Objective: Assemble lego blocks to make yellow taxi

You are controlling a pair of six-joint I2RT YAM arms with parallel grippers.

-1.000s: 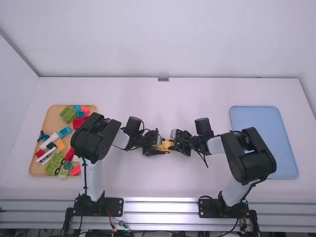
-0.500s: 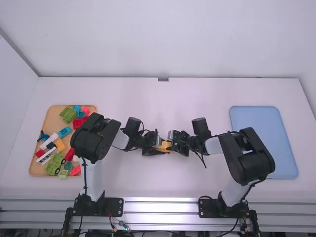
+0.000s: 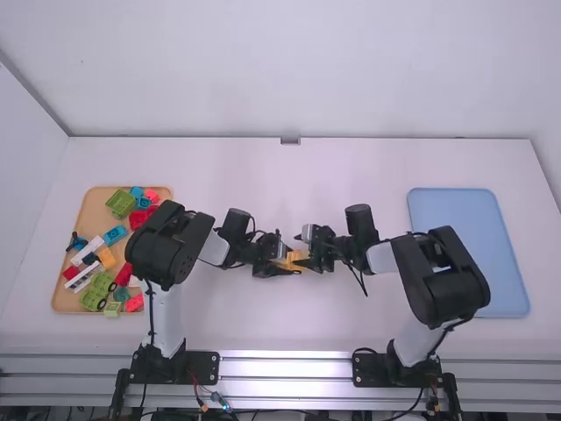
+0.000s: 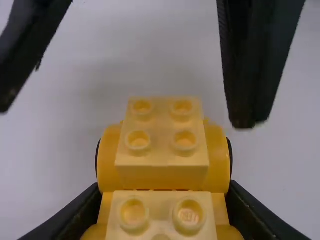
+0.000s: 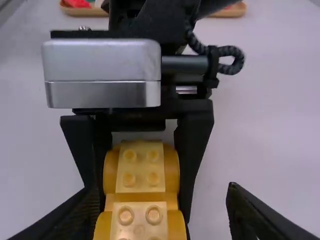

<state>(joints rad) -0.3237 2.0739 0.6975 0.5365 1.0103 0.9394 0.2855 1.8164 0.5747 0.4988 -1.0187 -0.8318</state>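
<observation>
High view: yellow taxi build (image 3: pixel 297 261) just below the middle of the frame, between the left end effector (image 3: pixel 284 260) and the right end effector (image 3: pixel 303 249). Left end effector is clamped on the build, one finger on each side, seen in both wrist views. Right end effector is spread, fingers well apart; in the left wrist view its two dark fingers have a wide gap between them. Build has pale yellow studded blocks in a row, four studs on the one showing whole, with darker yellow rounded parts along both sides. White surface (image 3: pixel 289 320) under everything. Tan tray (image 3: pixel 58 299) at left of frame, full of mixed pieces: green block (image 3: pixel 121 203) toward its upper part, blue block (image 3: pixel 115 234) near its middle, orange block (image 3: pixel 107 257) below that, light green block (image 3: pixel 113 309) at its lower edge. Blue tray (image 3: pixel 469 254) at right of frame.
</observation>
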